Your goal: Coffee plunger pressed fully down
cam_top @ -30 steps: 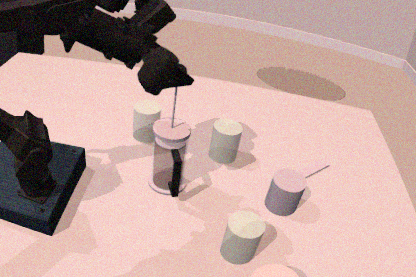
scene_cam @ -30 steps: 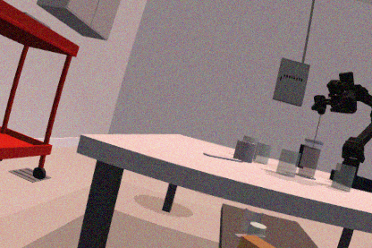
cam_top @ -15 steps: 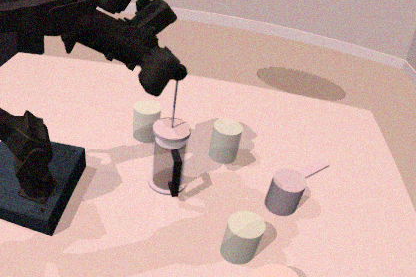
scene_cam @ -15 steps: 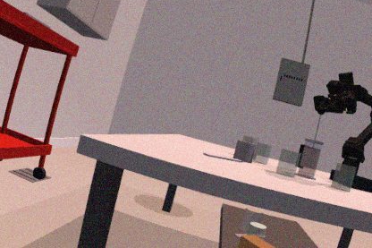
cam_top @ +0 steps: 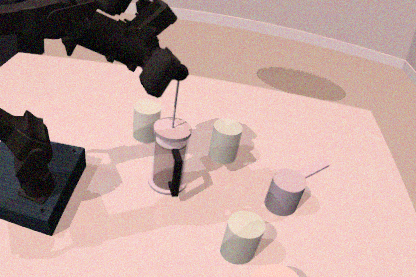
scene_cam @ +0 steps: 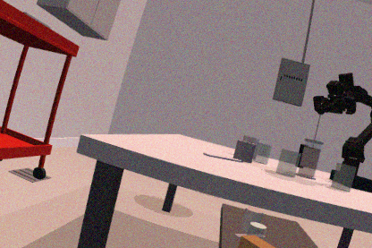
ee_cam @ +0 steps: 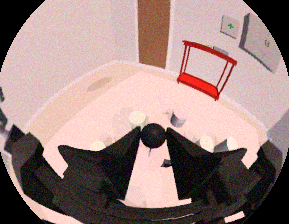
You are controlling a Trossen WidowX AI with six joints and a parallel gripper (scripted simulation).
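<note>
Hand [cam_top: 176, 76] clamped on unlabelled plunger knob [ee_cam: 152, 136].

Your press [cam_top: 169, 161] stands upright well in from every bench edge, nearer the left one: clear glass, pale lid, black handle facing the front edge. Its thin rod [cam_top: 175, 105] stands fully raised, the black knob [ee_cam: 152, 136] clamped at top.

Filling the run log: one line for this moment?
phase: grasp | gripper: shut on plunger knob | plunger rod: raised, not pressed | coffee press: upright on table
</note>
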